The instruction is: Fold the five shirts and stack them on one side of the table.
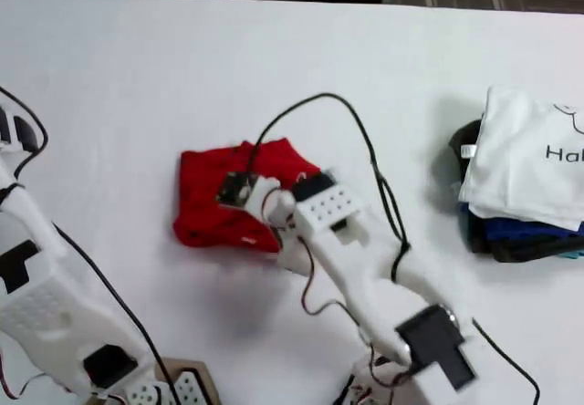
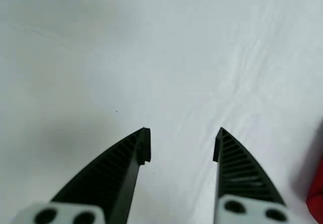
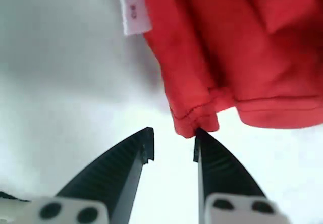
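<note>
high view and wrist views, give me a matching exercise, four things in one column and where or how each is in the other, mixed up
1 red shirt
2 white shirt
3 left gripper
4 right gripper

a top of the stack
b open over bare table
c mid-table
d open at the red shirt's corner

Pairs: 1-c, 2-a, 3-b, 4-d
</note>
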Available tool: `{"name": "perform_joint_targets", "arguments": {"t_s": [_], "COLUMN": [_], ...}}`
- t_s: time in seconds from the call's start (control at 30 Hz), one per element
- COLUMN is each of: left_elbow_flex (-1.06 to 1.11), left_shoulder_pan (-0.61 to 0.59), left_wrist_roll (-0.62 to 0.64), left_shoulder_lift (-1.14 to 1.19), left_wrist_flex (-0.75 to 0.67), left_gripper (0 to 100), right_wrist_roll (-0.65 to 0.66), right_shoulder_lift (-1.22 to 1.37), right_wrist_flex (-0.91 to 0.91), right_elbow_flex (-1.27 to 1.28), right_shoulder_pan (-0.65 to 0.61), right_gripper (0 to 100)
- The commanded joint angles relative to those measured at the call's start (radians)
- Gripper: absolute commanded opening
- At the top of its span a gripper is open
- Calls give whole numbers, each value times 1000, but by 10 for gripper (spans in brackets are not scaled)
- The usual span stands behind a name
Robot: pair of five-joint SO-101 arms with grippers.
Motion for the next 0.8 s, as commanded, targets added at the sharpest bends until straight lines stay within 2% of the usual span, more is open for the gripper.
{"name": "perform_joint_targets", "arguments": {"t_s": [0.0, 0.27, 0.53, 0.77], "left_elbow_flex": [-2, -2, -2, -2], "left_shoulder_pan": [-5, -6, -6, -6], "left_wrist_roll": [3, 2, 2, 2], "left_shoulder_lift": [-6, -6, -6, -6], "left_wrist_flex": [-11, -6, -6, -14], "left_gripper": [226, 226, 226, 226], "right_wrist_roll": [2, -52, -57, -58], "right_shoulder_lift": [-116, -59, 113, 54], "right_wrist_flex": [-68, -229, -168, -101], "right_elbow_flex": [15, -87, -114, -81], "right_shoulder_pan": [-12, -8, -33, -134], "right_gripper": [135, 134, 134, 134]}}
